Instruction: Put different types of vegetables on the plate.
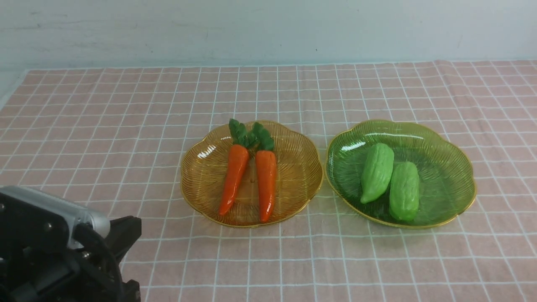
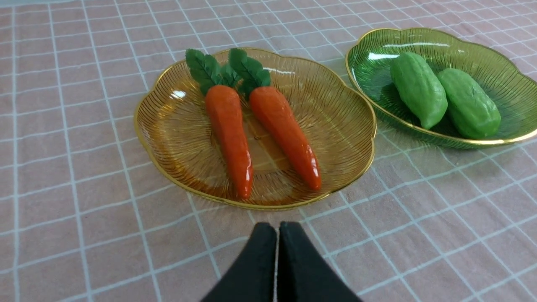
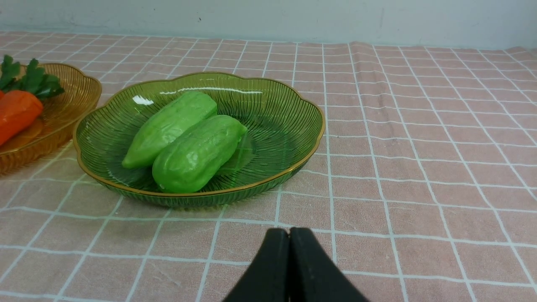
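Both my pincers, left (image 2: 277,228) and right (image 3: 289,233), are pressed together, empty; carrots (image 1: 233,178) share the amber plate (image 1: 197,176), gourds (image 1: 376,172) the green plate (image 1: 453,167).

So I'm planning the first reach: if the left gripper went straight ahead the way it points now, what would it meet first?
Probably the near rim of the amber plate, just ahead of the shut left gripper; beyond it lie the two carrots. Its height is unclear, so it might pass over the rim.
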### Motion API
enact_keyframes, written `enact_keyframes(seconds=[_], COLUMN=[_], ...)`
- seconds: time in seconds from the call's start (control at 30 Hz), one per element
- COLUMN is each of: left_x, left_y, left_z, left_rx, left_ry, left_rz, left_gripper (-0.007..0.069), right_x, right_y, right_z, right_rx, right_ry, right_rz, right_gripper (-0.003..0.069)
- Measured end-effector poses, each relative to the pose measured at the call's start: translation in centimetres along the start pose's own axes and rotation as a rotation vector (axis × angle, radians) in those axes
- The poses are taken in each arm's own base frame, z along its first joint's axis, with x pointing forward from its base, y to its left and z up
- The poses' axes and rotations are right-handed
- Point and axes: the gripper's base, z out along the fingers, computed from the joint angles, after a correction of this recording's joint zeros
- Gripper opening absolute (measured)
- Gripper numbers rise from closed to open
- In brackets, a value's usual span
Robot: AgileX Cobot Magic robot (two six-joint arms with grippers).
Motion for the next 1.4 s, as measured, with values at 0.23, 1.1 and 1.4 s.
enact_keyframes(seconds=[0.23, 1.1, 1.4], left_x=[4.1, 10.8, 10.8], left_y=[2.3, 4.2, 4.2], left_z=[-4.2, -5.2, -5.2], left_rx=[-0.149, -0.38, -0.381], left_ry=[-0.172, -0.117, -0.117], left_rz=[0.016, -0.038, -0.037], left_gripper=[-0.0003, -0.0003, -0.0003], right_x=[0.0, 0.0, 0.0], right_y=[0.0, 0.0, 0.0], right_z=[0.0, 0.0, 0.0], right_rx=[0.0, 0.0, 0.0], right_ry=[0.0, 0.0, 0.0], right_rz=[0.0, 0.0, 0.0], right_gripper=[-0.0015, -0.0015, -0.0015])
